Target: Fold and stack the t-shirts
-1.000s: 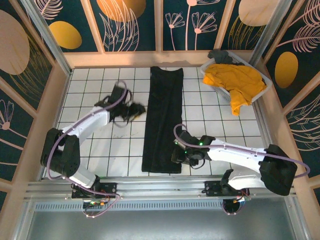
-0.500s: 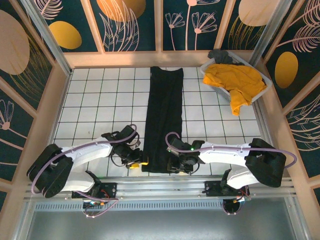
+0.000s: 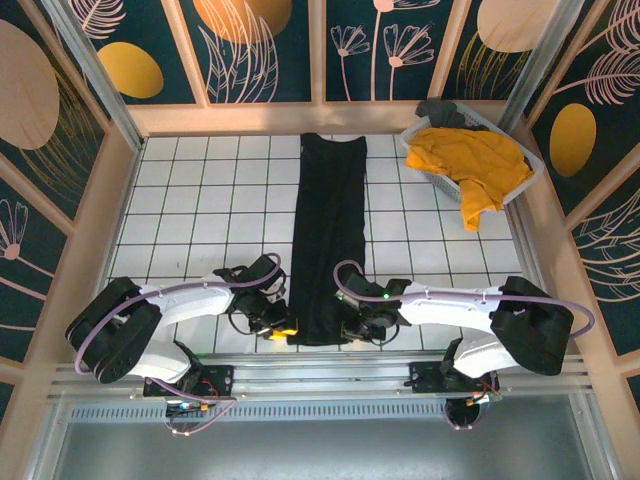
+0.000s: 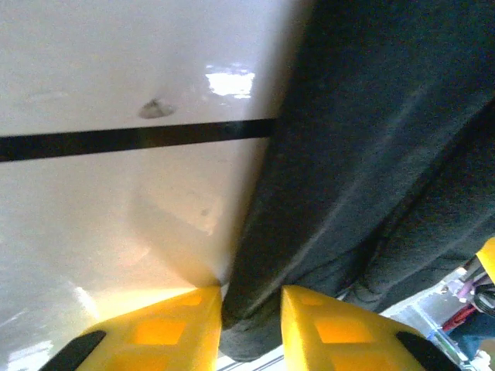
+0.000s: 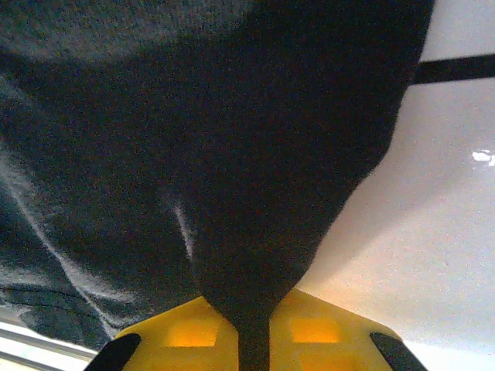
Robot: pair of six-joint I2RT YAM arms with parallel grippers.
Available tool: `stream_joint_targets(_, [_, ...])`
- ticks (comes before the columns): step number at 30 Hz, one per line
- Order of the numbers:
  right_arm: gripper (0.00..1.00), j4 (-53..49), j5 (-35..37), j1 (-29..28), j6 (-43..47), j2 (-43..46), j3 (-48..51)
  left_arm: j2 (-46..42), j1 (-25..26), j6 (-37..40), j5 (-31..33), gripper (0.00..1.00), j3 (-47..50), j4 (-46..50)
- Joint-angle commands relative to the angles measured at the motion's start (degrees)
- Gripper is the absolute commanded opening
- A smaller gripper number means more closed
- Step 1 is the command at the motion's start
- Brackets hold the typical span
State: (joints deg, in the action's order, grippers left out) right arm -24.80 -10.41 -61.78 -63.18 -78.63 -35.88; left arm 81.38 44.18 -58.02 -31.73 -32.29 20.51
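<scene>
The black t-shirt [image 3: 328, 230] lies as a long narrow strip down the middle of the tiled floor, collar end far from me. My left gripper [image 3: 285, 328] sits at its near left corner, yellow fingers [image 4: 162, 328] on both sides of the thick folded edge [image 4: 371, 139], which fills the gap. My right gripper [image 3: 352, 330] is at the near right corner, shut tight on a pinched peak of black cloth [image 5: 193, 116] that tents up from the floor. The mustard-yellow t-shirt [image 3: 470, 160] is heaped in the basket at the back right, one end hanging over the rim.
The white lattice basket [image 3: 432, 178] stands in the far right corner with a dark item [image 3: 440, 108] at its back. Wooden walls ring the white tiled floor [image 3: 200, 200]. Bare tiles lie on both sides of the black strip.
My left arm swung from the middle left of the floor down to the strip's near left corner. My right gripper slid slightly nearer and pinched the right corner; the near left edge shifted inward.
</scene>
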Motion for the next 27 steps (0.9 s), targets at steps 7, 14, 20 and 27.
stream_joint_targets(7, [0.06, 0.5, -0.2, 2.2, -0.1, 2.9, 0.7, -1.5, 1.1, -0.4, 0.0, 0.3, 0.0, -2.1])
stream_joint_targets(14, [0.0, -2.4, 0.9, 2.5, 0.1, 3.9, -1.5, -2.1, 1.1, 1.2, 2.3, 0.0, -3.9, 1.8])
stream_joint_targets(20, [0.0, -7.2, 5.0, 8.1, 2.0, 5.9, -7.9, -3.8, 0.0, 1.1, 11.9, 0.0, -11.8, 5.9])
stream_joint_targets(27, [0.0, -9.1, 7.5, 19.1, 11.2, -2.4, -21.3, 1.4, -8.5, 2.8, 15.9, 0.0, -22.4, 3.4])
